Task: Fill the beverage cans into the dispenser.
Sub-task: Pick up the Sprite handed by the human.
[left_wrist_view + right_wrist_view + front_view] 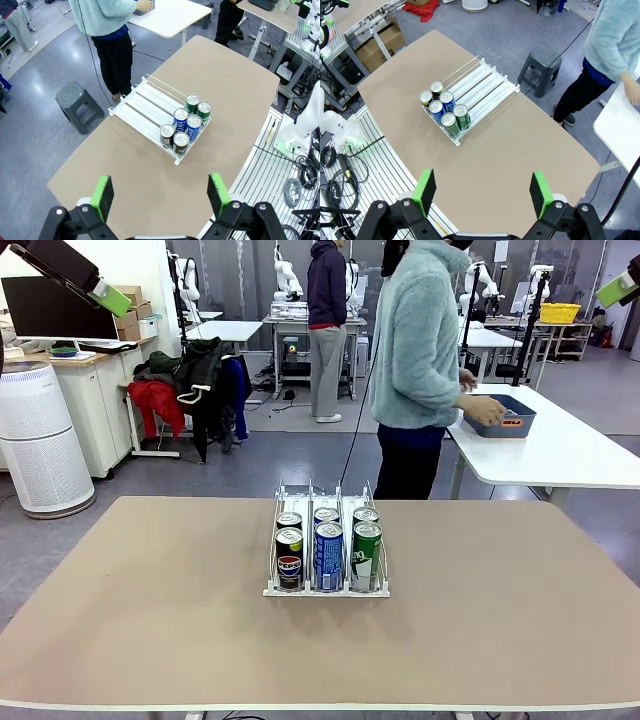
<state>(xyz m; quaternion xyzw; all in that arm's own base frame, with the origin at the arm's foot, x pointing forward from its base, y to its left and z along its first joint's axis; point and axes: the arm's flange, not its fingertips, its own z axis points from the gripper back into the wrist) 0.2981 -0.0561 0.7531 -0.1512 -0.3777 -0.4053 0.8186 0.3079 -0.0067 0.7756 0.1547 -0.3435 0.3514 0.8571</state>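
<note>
Far below the two raised grippers: dispenser (pixel 145 102) part-loaded, nothing in hand.
Left gripper (pixel 160 194) and right gripper (pixel 483 192) both hang high above the brown table (pixel 150 170), jaws spread wide, green pads bare and touching nothing. Ahead of and beneath the fingertips, six cans (pixel 180 121) stand upright in the dispenser, two to a lane, bunched at its robot-side end: black Pepsi pair (pixel 289 562), blue pair (pixel 328 557), green pair (pixel 366 556). The lane lengths beyond them lie open, and the table around the rack is bare. Well beyond the rack, a person (pixel 415 340) stands with hands at a blue bin (pixel 515 425) on a separate white table. Judged step: between loads, awaiting stock. The next move calls for a fresh can, a long descent, and an upright feed into a lane's free far end.
</note>
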